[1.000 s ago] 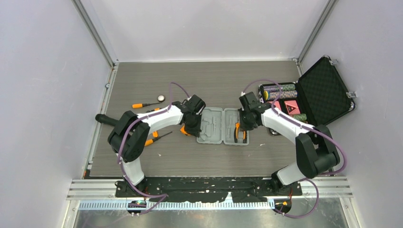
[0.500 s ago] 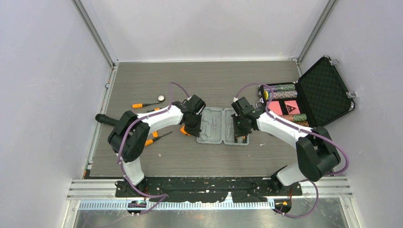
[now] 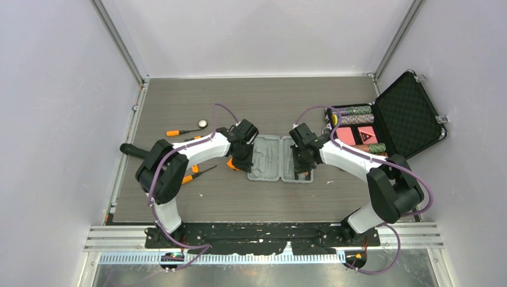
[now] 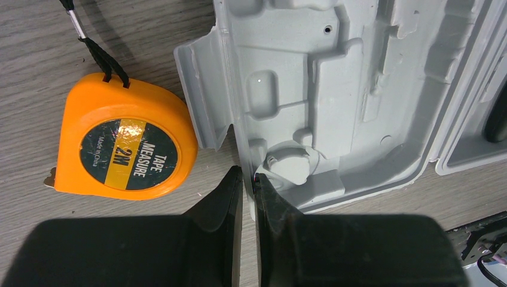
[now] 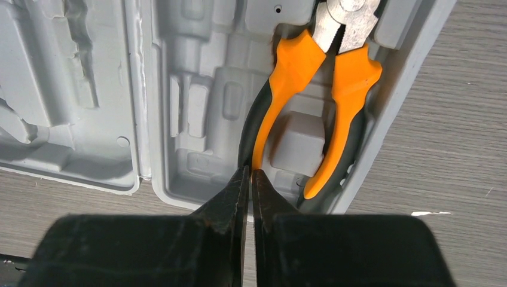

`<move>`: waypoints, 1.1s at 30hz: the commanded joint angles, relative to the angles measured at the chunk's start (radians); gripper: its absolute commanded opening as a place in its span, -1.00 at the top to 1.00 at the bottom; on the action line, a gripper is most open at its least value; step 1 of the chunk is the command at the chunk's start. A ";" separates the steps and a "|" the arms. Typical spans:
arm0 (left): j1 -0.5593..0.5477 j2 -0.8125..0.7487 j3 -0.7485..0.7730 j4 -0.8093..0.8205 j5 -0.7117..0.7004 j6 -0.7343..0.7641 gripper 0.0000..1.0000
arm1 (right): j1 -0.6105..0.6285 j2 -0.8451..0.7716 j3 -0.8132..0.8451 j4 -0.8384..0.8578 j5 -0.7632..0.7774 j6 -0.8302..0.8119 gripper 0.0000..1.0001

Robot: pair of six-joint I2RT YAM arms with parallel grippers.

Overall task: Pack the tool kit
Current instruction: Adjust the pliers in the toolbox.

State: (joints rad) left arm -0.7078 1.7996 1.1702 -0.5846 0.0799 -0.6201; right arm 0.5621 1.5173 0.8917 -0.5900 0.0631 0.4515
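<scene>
table (image 3: 239, 101) | holds: grey case (image 3: 267, 158), tape measure (image 4: 125, 146), screwdrivers (image 3: 172, 133), black case (image 3: 406, 116)

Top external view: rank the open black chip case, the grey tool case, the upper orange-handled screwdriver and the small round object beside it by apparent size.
Largest to smallest:
1. black chip case
2. grey tool case
3. screwdriver
4. round object

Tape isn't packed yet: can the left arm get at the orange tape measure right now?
Probably yes: the orange plastic tape measure lies uncovered on the table right beside the left pincer, nothing between them. The shut pincer would need to open first.
</scene>
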 commanded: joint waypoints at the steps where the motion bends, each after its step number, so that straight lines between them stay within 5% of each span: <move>1: -0.001 -0.028 -0.001 0.013 0.006 0.012 0.78 | 0.006 0.076 -0.043 0.022 0.029 0.004 0.80; 9: -0.001 -0.035 -0.005 0.009 -0.003 0.016 0.80 | -0.037 -0.099 0.108 -0.092 0.073 -0.036 0.70; 17: -0.001 -0.057 -0.020 0.012 -0.014 0.018 0.81 | -0.169 -0.149 0.024 -0.079 0.063 -0.035 0.71; 33: -0.001 -0.058 -0.024 0.023 -0.008 0.022 0.83 | -0.180 -0.033 -0.021 0.011 -0.012 -0.007 0.76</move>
State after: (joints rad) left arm -0.7074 1.7790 1.1465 -0.5663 0.0788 -0.6193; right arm 0.3859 1.4677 0.8745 -0.6117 0.0803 0.4278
